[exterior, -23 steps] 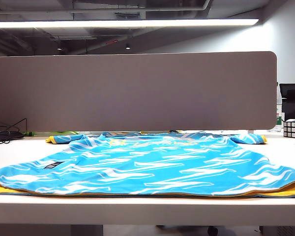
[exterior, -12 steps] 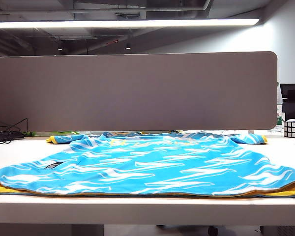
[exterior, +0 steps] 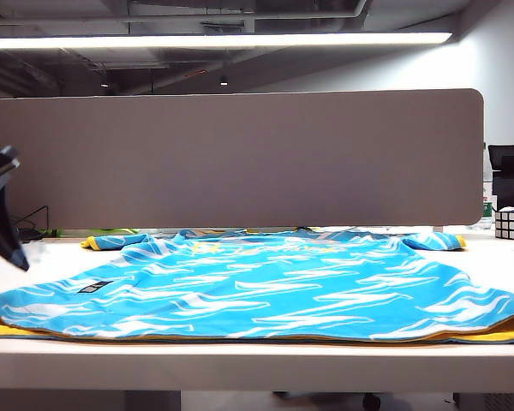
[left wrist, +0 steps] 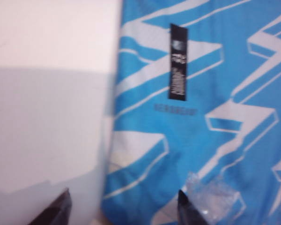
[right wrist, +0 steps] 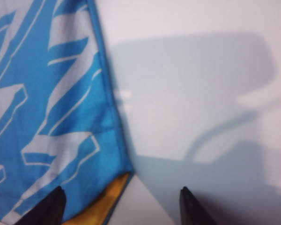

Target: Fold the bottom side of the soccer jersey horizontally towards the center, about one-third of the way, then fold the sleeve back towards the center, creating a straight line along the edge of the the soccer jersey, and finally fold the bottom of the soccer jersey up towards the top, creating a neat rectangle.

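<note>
I've got the left gripper (left wrist: pixel 122 208) spread wide and empty over the near left hem of the soccer jersey (exterior: pixel 265 287), the right gripper (right wrist: pixel 119 206) likewise at the near right corner. It lies flat on the table (exterior: pixel 240 364); no fold is made yet.

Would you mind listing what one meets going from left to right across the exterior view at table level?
The left gripper at the picture's left edge, black and raised over the table → the large sky-blue soccer jersey with white wavy streaks lying spread flat → the multicoloured puzzle cube at far right.
</note>
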Robot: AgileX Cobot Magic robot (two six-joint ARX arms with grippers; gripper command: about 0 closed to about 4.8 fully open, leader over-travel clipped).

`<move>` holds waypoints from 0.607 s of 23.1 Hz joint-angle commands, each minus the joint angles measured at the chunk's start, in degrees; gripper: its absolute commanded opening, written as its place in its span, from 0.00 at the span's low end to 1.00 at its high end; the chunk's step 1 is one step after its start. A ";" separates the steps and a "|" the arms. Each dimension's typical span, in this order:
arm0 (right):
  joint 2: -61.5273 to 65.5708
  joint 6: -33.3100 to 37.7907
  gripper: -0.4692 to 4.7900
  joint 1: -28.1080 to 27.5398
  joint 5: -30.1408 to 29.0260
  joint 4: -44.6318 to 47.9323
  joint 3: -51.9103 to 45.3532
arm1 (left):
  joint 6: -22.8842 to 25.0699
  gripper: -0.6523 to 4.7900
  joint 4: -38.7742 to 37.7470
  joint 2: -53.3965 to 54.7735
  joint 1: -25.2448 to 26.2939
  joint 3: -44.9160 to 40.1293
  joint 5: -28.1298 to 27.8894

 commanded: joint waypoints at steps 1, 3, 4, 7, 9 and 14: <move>2.10 -0.22 0.72 0.07 -2.03 1.66 0.22 | 1.66 0.66 0.79 2.38 1.01 0.15 0.37; 2.78 -0.20 0.72 0.52 -2.40 2.01 0.22 | 1.66 0.71 1.36 5.03 2.14 0.15 2.67; 3.32 -0.20 0.72 0.48 -2.84 2.40 0.20 | 1.60 0.71 1.55 6.71 2.21 0.15 4.11; 4.42 -0.13 0.71 0.66 -3.43 2.80 0.17 | 1.57 0.71 1.29 9.33 2.19 0.15 4.28; 5.31 0.07 0.71 1.27 -3.96 3.37 0.15 | 1.57 0.71 0.81 10.40 1.88 0.13 4.66; 8.85 0.92 0.71 4.35 -4.37 5.31 0.15 | 1.64 0.71 -0.48 12.79 -0.15 0.13 4.79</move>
